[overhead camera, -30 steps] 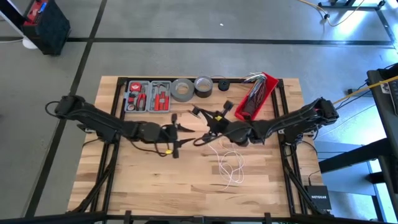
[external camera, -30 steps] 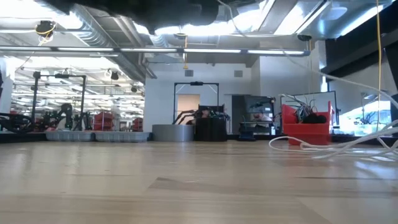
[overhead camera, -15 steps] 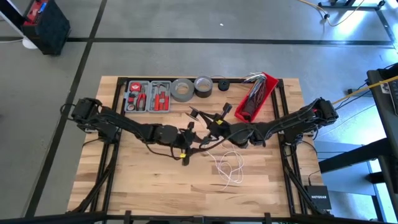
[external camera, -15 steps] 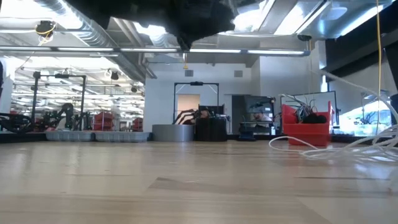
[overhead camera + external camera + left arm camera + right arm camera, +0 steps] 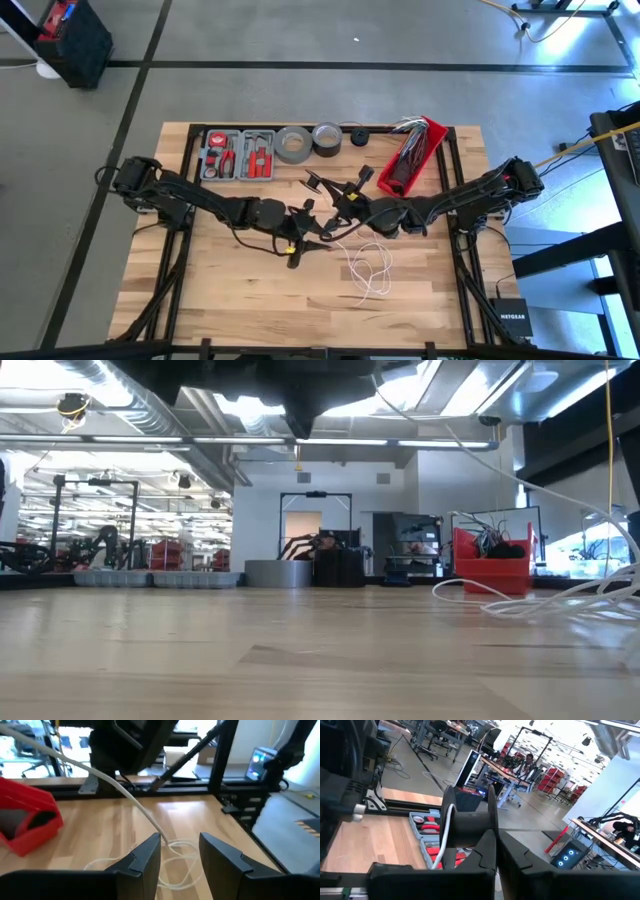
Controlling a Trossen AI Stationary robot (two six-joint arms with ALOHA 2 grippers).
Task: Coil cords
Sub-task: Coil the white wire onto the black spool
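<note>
Left arm brought to mid-table beside the right gripper, white cord between them.

Since a second ago the left gripper (image 5: 305, 243) has been moved from left of centre to mid-table; its fingers (image 5: 145, 855) are spread, nothing gripped, the white cord (image 5: 125, 795) passing between them. The right gripper (image 5: 333, 212) is closed on a black spool (image 5: 467, 822) wound with cord. Loose loops (image 5: 368, 265) lie on the table (image 5: 200, 300).

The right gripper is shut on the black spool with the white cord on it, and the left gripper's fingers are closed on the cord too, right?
Not quite. The left wrist view shows the left gripper with fingers open, the white cord running between them ungripped. The right gripper is shut on the black spool, as you said.
</note>
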